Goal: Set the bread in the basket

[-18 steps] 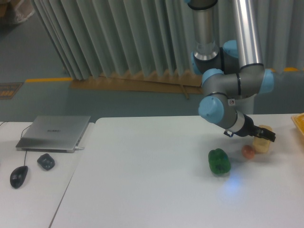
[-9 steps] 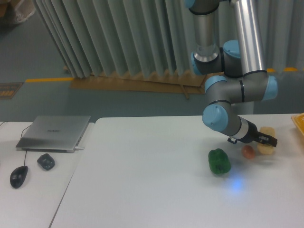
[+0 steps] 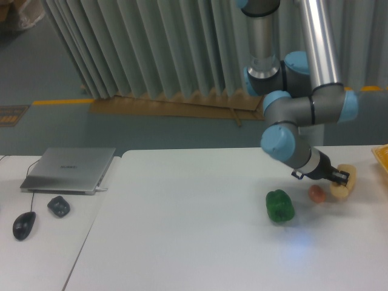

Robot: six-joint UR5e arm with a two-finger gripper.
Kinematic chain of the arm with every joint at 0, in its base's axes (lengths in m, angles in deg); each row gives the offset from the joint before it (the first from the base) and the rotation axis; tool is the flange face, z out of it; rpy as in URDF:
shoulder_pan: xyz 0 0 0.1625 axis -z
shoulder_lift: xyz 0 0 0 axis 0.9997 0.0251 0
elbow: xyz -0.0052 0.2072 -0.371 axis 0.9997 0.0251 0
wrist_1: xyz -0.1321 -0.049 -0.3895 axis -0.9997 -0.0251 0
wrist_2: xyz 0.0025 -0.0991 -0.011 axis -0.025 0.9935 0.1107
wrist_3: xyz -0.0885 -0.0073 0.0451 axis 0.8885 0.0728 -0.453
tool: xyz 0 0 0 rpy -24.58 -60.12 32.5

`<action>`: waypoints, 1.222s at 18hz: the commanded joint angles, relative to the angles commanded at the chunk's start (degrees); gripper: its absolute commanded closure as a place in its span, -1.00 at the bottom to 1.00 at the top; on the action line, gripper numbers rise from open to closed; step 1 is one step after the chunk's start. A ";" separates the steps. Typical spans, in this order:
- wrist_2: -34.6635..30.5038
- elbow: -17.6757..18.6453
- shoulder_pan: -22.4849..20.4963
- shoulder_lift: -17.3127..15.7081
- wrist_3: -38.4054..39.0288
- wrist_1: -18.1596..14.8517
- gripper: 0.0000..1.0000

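Bread (image 3: 344,185) lies on the table (image 3: 194,242) right at the gripper (image 3: 341,177) tip, touching it; whether the fingers grip it cannot be told. Egg (image 3: 316,193) just left, pepper (image 3: 279,205) farther left, basket (image 3: 382,155) corner right.

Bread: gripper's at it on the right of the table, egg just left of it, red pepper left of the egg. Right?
Not quite: the pepper is green, not red, as the camera view shows. The rest holds: the gripper is at the bread on the right side of the table, with the egg just left of it.
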 joint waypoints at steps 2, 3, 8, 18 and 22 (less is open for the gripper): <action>4.14 -0.35 -3.60 -2.47 -2.03 0.09 0.49; 5.20 -0.87 -5.27 -3.17 -2.91 0.09 0.49; 7.41 -4.48 -14.94 -3.44 -14.14 0.09 0.49; 7.06 -3.96 -23.22 -3.18 -25.51 3.43 0.39; 6.97 -2.91 -22.69 -3.53 -25.86 3.34 -1.00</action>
